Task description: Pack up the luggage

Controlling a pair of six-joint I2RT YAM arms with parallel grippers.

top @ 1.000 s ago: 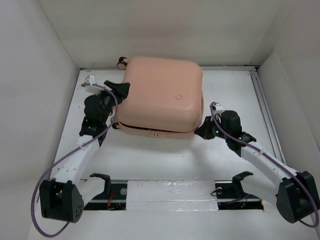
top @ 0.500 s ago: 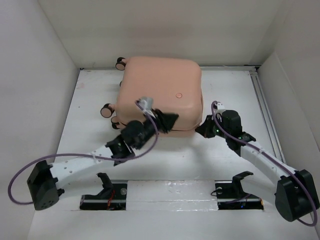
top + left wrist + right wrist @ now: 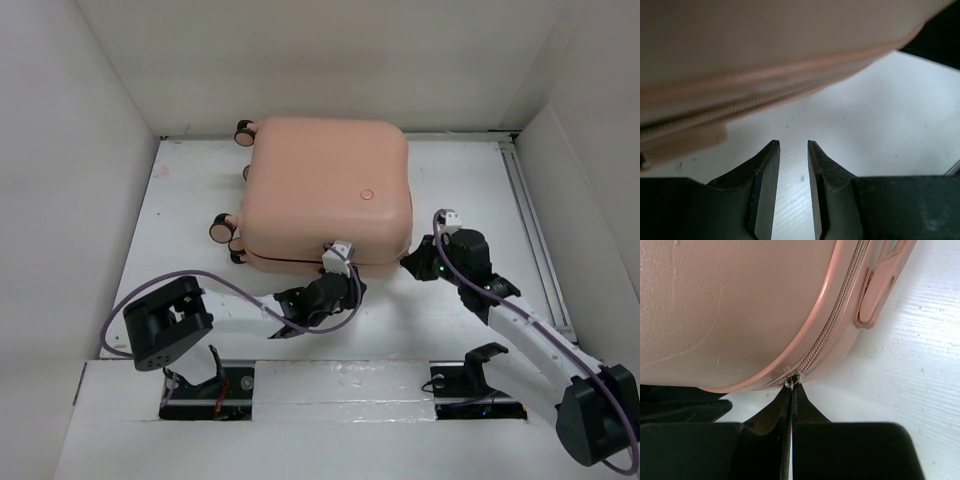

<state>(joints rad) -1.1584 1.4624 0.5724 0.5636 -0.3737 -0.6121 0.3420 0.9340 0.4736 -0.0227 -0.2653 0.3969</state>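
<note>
Right wrist close-up alone: right hand [image 3: 791, 390] tight on luggage [image 3: 730, 305] zipper pull [image 3: 790, 382]; left hand [image 3: 793, 147] narrowly spread

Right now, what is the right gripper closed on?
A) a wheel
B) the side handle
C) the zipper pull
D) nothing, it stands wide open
C: in the right wrist view the right gripper is shut at the seam of the suitcase, with the zipper pull pinched at its tips.
</note>
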